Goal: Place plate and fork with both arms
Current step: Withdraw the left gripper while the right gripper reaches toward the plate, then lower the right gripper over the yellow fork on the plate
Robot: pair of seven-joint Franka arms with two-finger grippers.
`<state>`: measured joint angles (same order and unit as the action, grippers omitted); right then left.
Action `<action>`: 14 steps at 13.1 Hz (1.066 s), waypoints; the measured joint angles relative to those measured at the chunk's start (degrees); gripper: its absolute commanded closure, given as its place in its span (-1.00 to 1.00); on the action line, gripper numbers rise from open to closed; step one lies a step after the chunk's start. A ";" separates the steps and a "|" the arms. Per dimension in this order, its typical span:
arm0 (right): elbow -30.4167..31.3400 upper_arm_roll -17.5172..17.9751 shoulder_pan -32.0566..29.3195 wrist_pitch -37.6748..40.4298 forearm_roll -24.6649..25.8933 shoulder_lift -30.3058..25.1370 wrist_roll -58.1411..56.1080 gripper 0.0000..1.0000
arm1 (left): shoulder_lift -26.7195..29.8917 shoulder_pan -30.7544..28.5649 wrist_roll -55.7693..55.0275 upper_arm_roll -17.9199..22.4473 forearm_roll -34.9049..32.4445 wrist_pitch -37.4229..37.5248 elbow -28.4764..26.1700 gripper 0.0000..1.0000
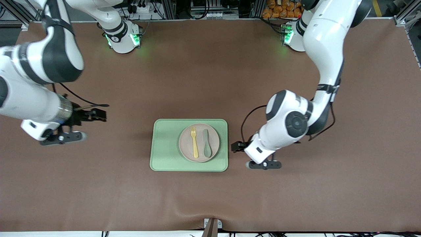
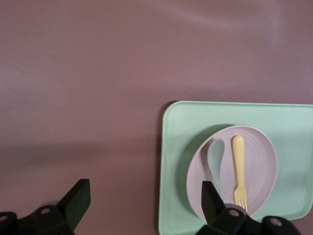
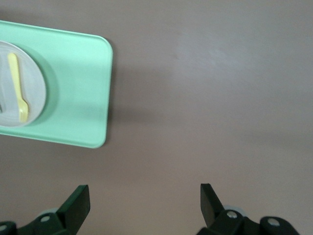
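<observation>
A smooth, matte brown mat covers the bench (image 1: 210, 82), with a slight wrinkle at the middle of the edge nearest the front camera. A rectangular light-green tray (image 1: 166, 144) with rounded corners and a low raised rim lies near the middle of the bench, closer to that front edge than to the arms' bases. In the tray, in the half toward the left arm's end, sits the round, shallow, off-white plate (image 1: 199, 130). On the plate lie the pale-yellow plastic fork (image 1: 194, 142), tines pointing toward the bases, and just beside it a grey-green spoon (image 1: 206, 143), parallel and not touching.

The left gripper (image 1: 261, 163) hangs over bare mat just beside the tray's edge, its black fingers (image 2: 78, 198) spread apart and holding nothing. The right gripper (image 1: 70, 126) is over bare mat well apart from the tray, toward the right arm's end, fingers (image 3: 78, 200) likewise apart and holding nothing. Wide open mat surrounds the tray on all sides.
</observation>
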<state>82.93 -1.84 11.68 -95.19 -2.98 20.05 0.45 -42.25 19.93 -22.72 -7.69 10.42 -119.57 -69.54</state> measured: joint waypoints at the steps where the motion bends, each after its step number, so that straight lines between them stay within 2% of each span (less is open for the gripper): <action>1: -0.03 0.04 1.72 -2.48 -0.22 1.40 0.81 -0.94 | 1.60 -1.24 0.01 0.03 -0.20 2.03 -0.02 -1.00; 4: -1.44 0.09 5.70 -7.93 -0.53 5.32 4.25 -0.88 | 6.38 -4.38 0.02 0.07 -3.01 8.81 -0.10 -1.00; 8: -4.28 0.17 8.35 -14.50 -1.40 10.96 4.62 -0.60 | 12.41 -7.97 0.02 0.18 -7.22 17.72 -0.23 -1.00; 12: -5.34 0.21 14.63 -21.67 -1.92 16.46 8.96 -0.52 | 18.51 -10.81 0.98 0.18 -13.60 25.65 -0.36 -1.00; 14: -5.44 0.16 17.50 -25.02 -1.88 18.57 12.42 -0.34 | 21.10 -11.86 1.66 0.16 -13.65 27.44 -1.04 -1.00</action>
<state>77.49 -1.68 29.18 -120.21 -4.86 38.62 12.87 -21.15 8.07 -21.06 -7.53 -3.23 -92.13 -70.58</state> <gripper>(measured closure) 0.242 0.000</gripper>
